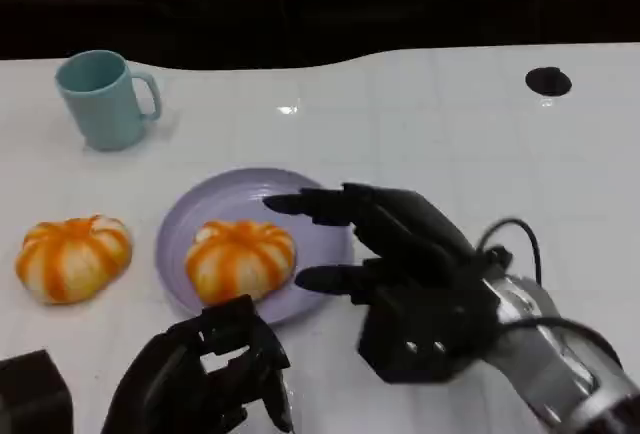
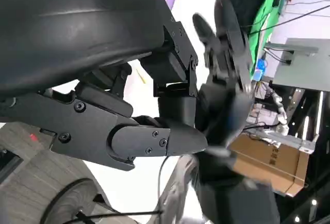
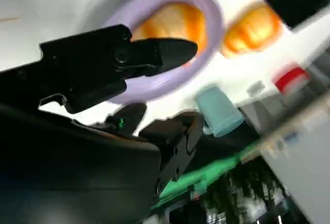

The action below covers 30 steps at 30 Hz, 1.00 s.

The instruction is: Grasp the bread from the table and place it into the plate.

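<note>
The left hand (image 1: 205, 374) sits at the lower left of the head view, cut off by the bottom edge, its fingers curled inward with nothing in them. In the left wrist view its black shell (image 2: 77, 22) covers much of the upper left, and the right hand (image 2: 227, 95) appears blurred in the middle; behind it the room is hard to make out, with a brown cardboard box (image 2: 268, 157) at lower right whose printing is too blurred to read.

The right hand (image 1: 390, 244) reaches in from the lower right of the head view, fingers spread apart and holding nothing, fingertips over the right rim of the plate (image 1: 190, 209). Its silver forearm (image 1: 560, 354) runs off the lower right corner.

The lavender plate lies at the centre of the white table (image 1: 450, 124) and holds one orange-and-white striped bread (image 1: 240, 259), resting inside it near the middle. A second bread (image 1: 72, 257) lies on the table at the left, apart from the plate. A teal mug (image 1: 102, 99) stands upright at upper left; what is inside cannot be seen. A small dark round spot (image 1: 547, 81) marks the table at upper right.

The right wrist view is blurred: the plate (image 3: 211, 33) with bread (image 3: 175, 22) in it, the other bread (image 3: 252, 30) beside it, and the mug (image 3: 219, 113) nearby. No readable writing anywhere
</note>
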Each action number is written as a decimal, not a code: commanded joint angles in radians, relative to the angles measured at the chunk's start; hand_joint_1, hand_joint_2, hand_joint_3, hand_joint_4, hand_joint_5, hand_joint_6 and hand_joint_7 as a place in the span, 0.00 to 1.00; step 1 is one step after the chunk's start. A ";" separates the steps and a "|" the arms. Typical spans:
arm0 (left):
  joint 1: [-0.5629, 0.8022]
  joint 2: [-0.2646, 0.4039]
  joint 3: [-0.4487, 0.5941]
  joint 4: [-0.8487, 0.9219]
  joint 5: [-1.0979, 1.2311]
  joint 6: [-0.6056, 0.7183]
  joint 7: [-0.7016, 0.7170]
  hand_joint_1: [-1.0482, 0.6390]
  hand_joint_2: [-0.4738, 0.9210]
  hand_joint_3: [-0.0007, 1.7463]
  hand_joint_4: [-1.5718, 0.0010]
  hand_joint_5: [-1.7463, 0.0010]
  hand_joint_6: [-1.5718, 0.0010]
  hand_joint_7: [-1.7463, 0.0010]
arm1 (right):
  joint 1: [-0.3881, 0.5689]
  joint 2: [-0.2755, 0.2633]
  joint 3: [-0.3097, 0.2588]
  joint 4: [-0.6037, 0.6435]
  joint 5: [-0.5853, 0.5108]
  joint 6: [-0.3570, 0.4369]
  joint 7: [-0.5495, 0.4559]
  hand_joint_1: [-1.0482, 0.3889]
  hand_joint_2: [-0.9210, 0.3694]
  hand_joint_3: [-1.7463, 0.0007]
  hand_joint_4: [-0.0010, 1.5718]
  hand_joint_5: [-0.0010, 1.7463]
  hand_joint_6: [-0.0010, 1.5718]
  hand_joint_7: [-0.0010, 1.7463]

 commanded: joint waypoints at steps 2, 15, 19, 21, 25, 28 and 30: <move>0.016 -0.016 0.001 -0.011 0.020 -0.029 0.051 0.29 0.97 0.29 0.47 0.00 0.48 0.20 | 0.169 -0.039 -0.095 -0.142 0.126 -0.127 -0.028 0.44 0.00 0.88 0.47 0.69 0.57 0.22; 0.032 -0.016 -0.004 -0.043 0.002 0.009 0.081 0.31 0.88 0.46 0.41 0.00 0.50 0.07 | 0.490 -0.146 -0.229 -0.455 0.300 -0.137 0.088 0.51 0.00 0.86 0.50 0.79 0.57 0.41; 0.035 -0.012 -0.001 -0.049 0.000 0.016 0.081 0.31 0.88 0.47 0.40 0.00 0.52 0.02 | 0.561 -0.170 -0.271 -0.515 0.310 -0.132 0.103 0.51 0.00 0.86 0.51 0.81 0.56 0.44; 0.035 -0.011 0.001 -0.050 -0.002 0.020 0.081 0.31 0.88 0.48 0.40 0.00 0.53 0.01 | 0.588 -0.178 -0.288 -0.537 0.322 -0.128 0.115 0.52 0.01 0.86 0.50 0.82 0.55 0.45; 0.034 -0.008 0.008 -0.054 -0.015 0.029 0.076 0.32 0.88 0.50 0.41 0.00 0.54 0.00 | 0.642 -0.179 -0.313 -0.573 0.350 -0.111 0.128 0.53 0.06 0.78 0.50 0.82 0.53 0.49; 0.034 -0.005 0.014 -0.054 -0.021 0.031 0.074 0.32 0.87 0.51 0.42 0.00 0.55 0.00 | 0.666 -0.162 -0.318 -0.577 0.368 -0.101 0.124 0.55 0.23 0.55 0.50 0.81 0.50 0.57; 0.035 -0.003 0.017 -0.054 -0.027 0.032 0.073 0.32 0.87 0.51 0.42 0.00 0.55 0.00 | 0.678 -0.149 -0.319 -0.575 0.391 -0.094 0.123 0.59 0.29 0.45 0.48 0.82 0.48 0.62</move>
